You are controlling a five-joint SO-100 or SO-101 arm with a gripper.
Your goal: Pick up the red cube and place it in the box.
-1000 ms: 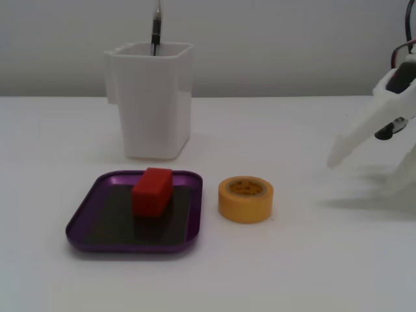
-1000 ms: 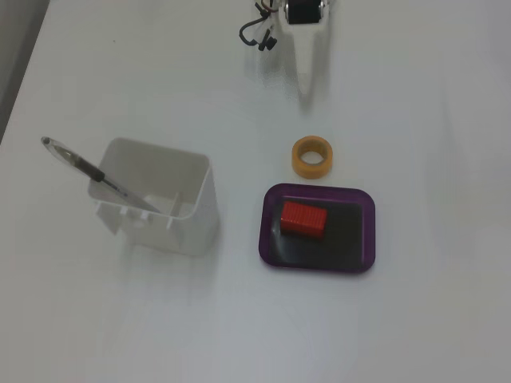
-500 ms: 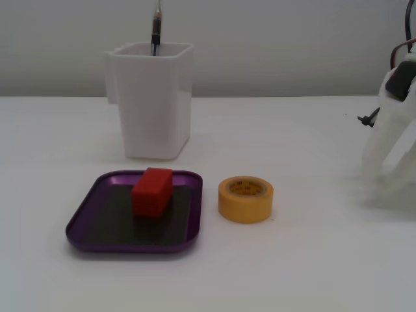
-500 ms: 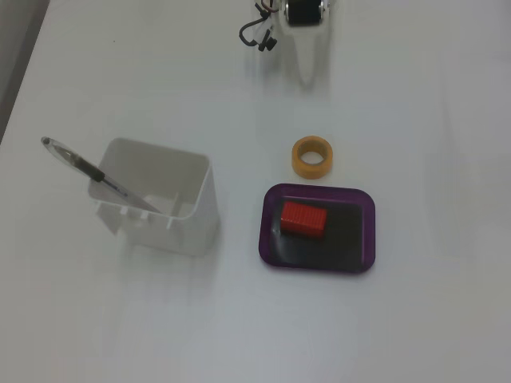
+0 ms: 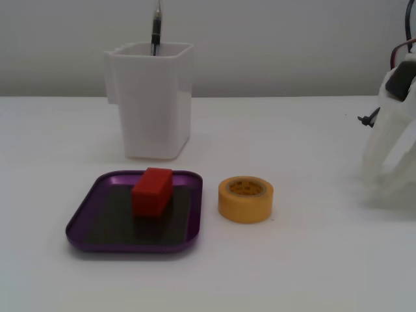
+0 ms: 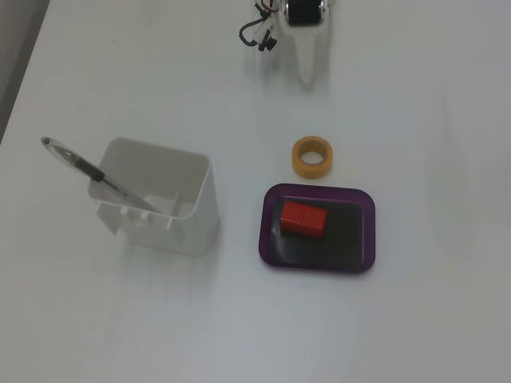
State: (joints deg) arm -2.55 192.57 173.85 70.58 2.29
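Note:
The red cube (image 5: pixel 153 190) lies inside the purple tray that serves as the box (image 5: pixel 84 224), toward its back; it also shows in the other fixed view (image 6: pixel 303 218), in the left half of the box (image 6: pixel 367 239). My white gripper (image 5: pixel 388 179) hangs blurred at the far right, well away from the box, its two fingers closed together and nothing between them. In the other fixed view the gripper (image 6: pixel 307 68) is at the top edge, pointing down at the table.
A yellow tape roll (image 5: pixel 245 199) sits just right of the box. A tall white plastic container (image 5: pixel 151 101) with a pen in it stands behind the box. Black cables (image 6: pixel 257 33) hang by the arm.

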